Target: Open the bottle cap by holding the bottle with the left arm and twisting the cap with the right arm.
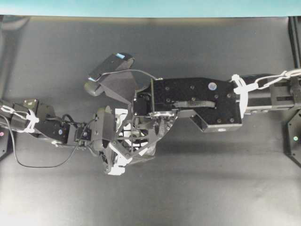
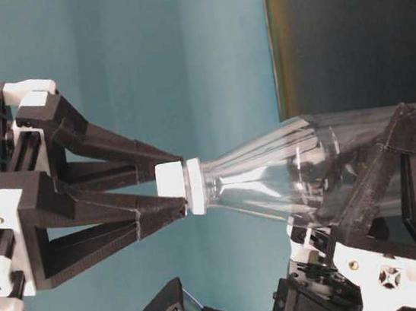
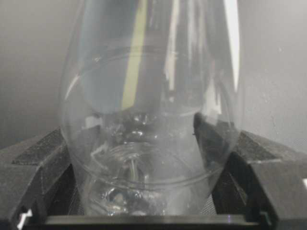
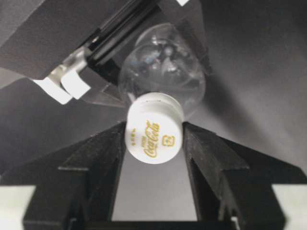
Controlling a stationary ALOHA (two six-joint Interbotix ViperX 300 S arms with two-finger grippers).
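The clear bottle [image 2: 271,166] is standing upright on the table, its body clamped between the black fingers [image 3: 33,167] of my left gripper [image 3: 151,143]. That gripper is shut on the bottle's wide lower part. In the right wrist view the bottle [image 4: 163,72] points its neck at the camera. The white bottle cap [image 4: 153,133] with gold lettering sits on the neck. My right gripper [image 4: 153,139] has a finger pressed against each side of it. At table level the two lattice fingertips [image 2: 144,164] pinch the cap [image 2: 172,183] from both sides.
Both arms meet over the middle of the dark table [image 1: 188,188]: the left arm [image 1: 47,122] and the right arm [image 1: 202,101]. A teal wall [image 1: 141,7] runs along the back. Black frame parts [image 1: 294,136] stand at the right edge.
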